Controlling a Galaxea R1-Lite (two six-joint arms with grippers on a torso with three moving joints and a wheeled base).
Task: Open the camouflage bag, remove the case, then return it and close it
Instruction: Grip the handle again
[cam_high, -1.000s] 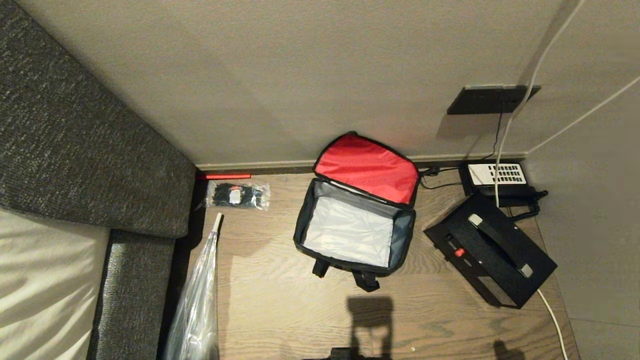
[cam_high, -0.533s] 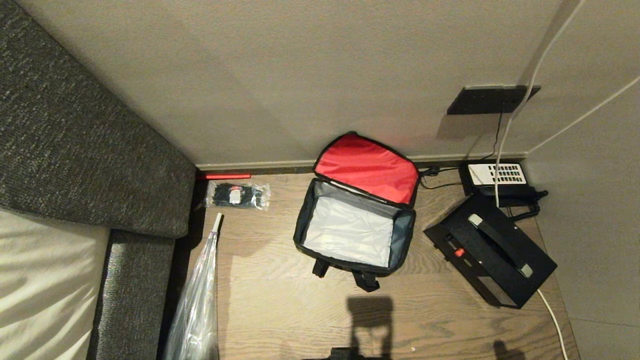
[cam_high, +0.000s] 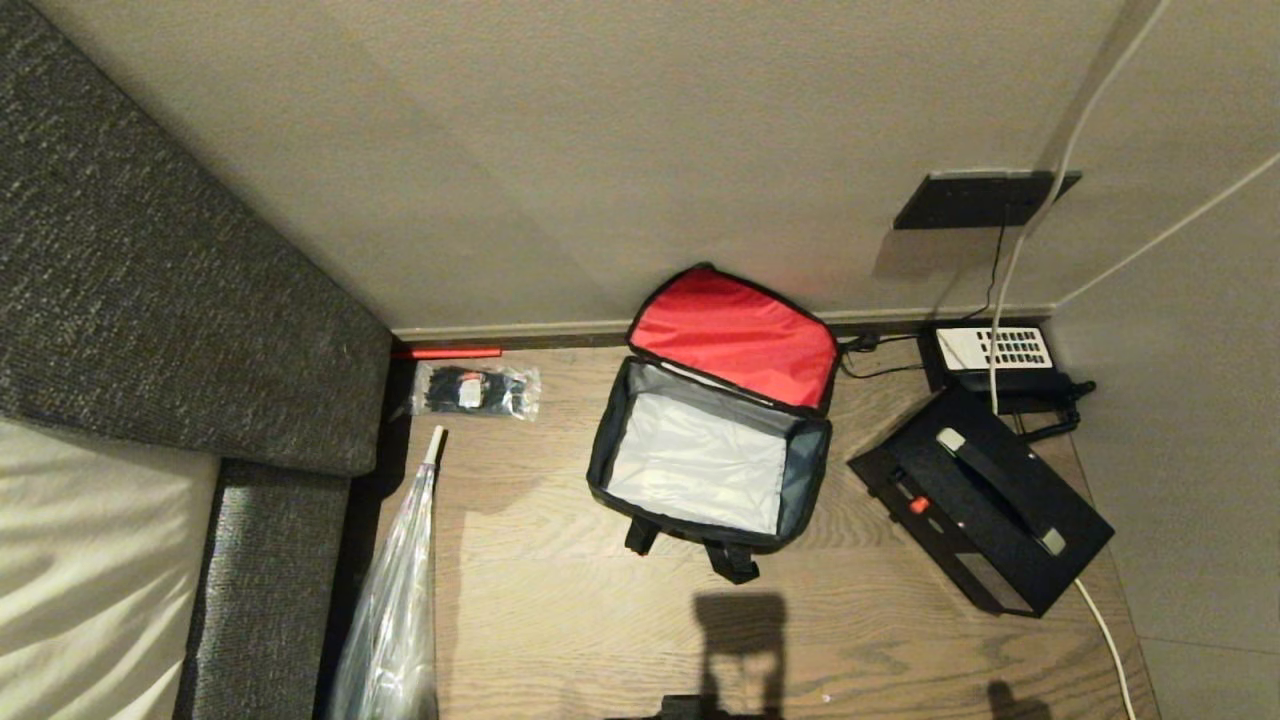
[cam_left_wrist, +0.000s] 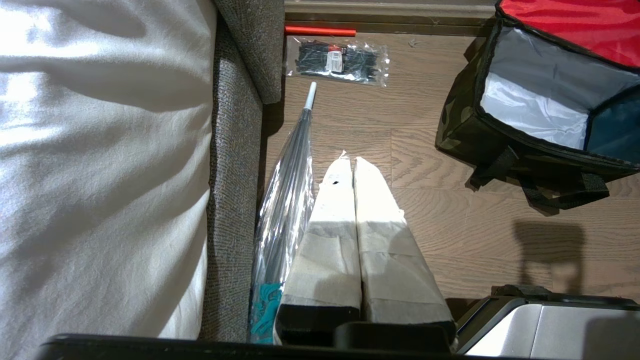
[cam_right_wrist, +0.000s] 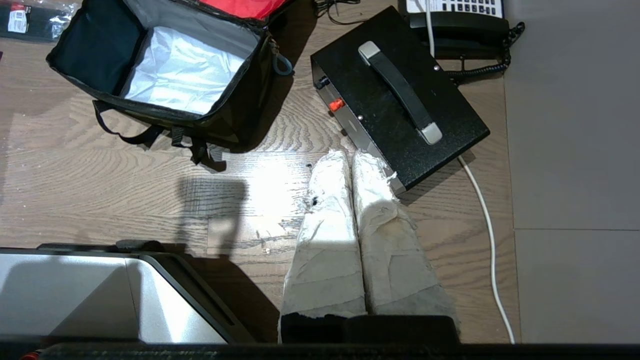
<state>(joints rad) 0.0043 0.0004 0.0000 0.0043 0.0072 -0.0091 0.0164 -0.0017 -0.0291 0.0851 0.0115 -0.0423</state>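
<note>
- Lying open on the wooden floor (cam_high: 560, 620), close to the skirting of the back wall: camouflage bag (cam_high: 708, 455), red-lined lid (cam_high: 735, 335) thrown back against that wall, pale lining bare inside, nothing in it.
- Resting outside the bag, just to its right and near the floor's right-hand corner: black case (cam_high: 980, 500), handle up, lying at a slant, close to the desk phone (cam_high: 995, 355) by the wall.
- Judging from that: opening done, case out; putting it back in and closing the lid both not yet done, so roughly halfway.
- Hanging low over the floor in front of the case, holding nothing: right gripper (cam_right_wrist: 350, 160), taped fingers pressed together.
- Parked likewise on the other side: left gripper (cam_left_wrist: 350, 165), fingers pressed together and empty, beside the folded clear umbrella (cam_left_wrist: 287, 200) along the sofa (cam_left_wrist: 235, 150).
- Lying apart from the bag, by the back wall near the sofa: packet of cable ties (cam_high: 475, 390).
- Probably needed next: a grip on the case handle, then a lift across into the open bag.
</note>
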